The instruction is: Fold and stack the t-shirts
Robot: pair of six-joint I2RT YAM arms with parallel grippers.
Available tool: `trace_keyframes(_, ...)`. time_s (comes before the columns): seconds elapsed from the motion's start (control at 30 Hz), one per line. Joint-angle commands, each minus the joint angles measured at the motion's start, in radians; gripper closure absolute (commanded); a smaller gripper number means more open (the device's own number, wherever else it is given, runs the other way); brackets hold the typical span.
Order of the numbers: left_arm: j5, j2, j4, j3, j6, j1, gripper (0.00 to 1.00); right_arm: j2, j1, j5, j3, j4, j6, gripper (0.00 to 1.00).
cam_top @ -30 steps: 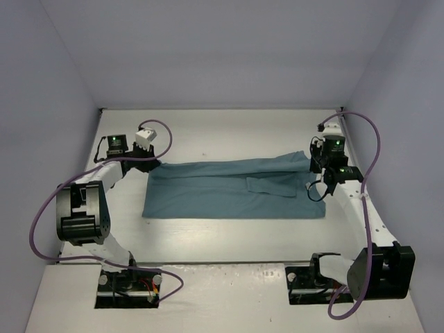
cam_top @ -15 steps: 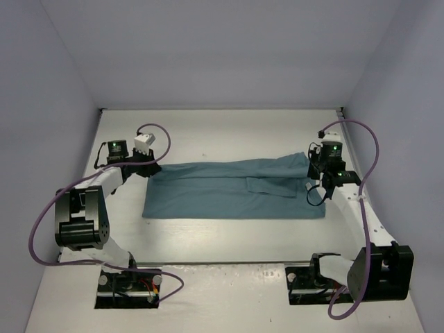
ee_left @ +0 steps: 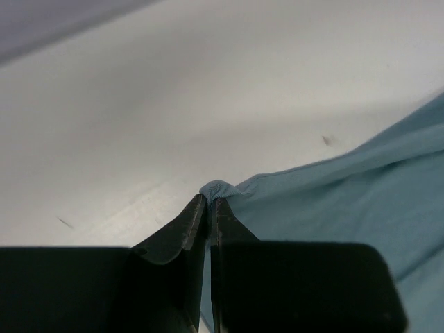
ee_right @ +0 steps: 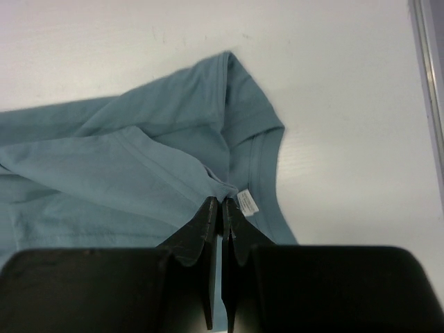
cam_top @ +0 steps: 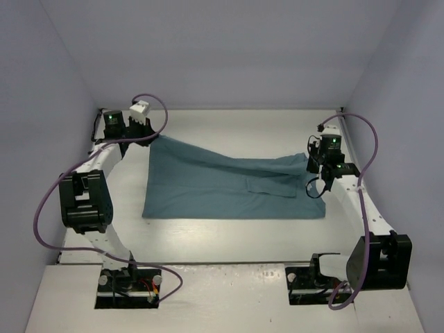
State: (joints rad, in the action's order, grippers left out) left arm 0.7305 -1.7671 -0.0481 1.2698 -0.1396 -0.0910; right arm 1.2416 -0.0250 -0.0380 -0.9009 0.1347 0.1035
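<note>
"T-shirt (cam_top: 229, 187) first: where did you have it?"

"I saw it laid lengthwise across the middle of the table (cam_top: 229, 125), one teal piece between my two arms. Its far left corner was up off the surface, and the cloth sloped down from there towards the right."

"What held that corner?"

"My left gripper (ee_left: 210, 200). On its wrist camera the jaws were pressed together, with a small nub of teal hem poking out between the tips. From the overhead camera I could not see those tips, because the wrist body covered them."

"And the right side?"

"My right gripper (ee_right: 222, 202) had its jaws pinched on a fold of fabric at the neck end, just beside the collar (ee_right: 262, 163). I could not tell how much cloth sat between them, as the fingers hid it. Both wrist views cut the shirt off at the frame edge."

"Anything readable?"

"A small white label (ee_right: 248, 202) lay just right of the right fingertips, against the collar band. It carried fine print, too small for me to read."
</note>
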Motion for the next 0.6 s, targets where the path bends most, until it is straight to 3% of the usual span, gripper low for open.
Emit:
trace_keyframes(0.0,0.059,-0.044,-0.056,0.158,-0.033,-0.002,1.0,0.022,0.008,-0.011,-0.096,-0.055,-0.025,1.0)
trace_keyframes(0.13,0.086,-0.092,0.018,0.221,-0.089,-0.003,1.0,0.019,0.008,0.008,-0.106,-0.056,-0.047,1.0)
trace_keyframes(0.57,0.145,-0.075,-0.012,0.049,-0.126,-0.06,1.0,-0.052,0.005,0.066,-0.024,-0.056,-0.084,1.0)
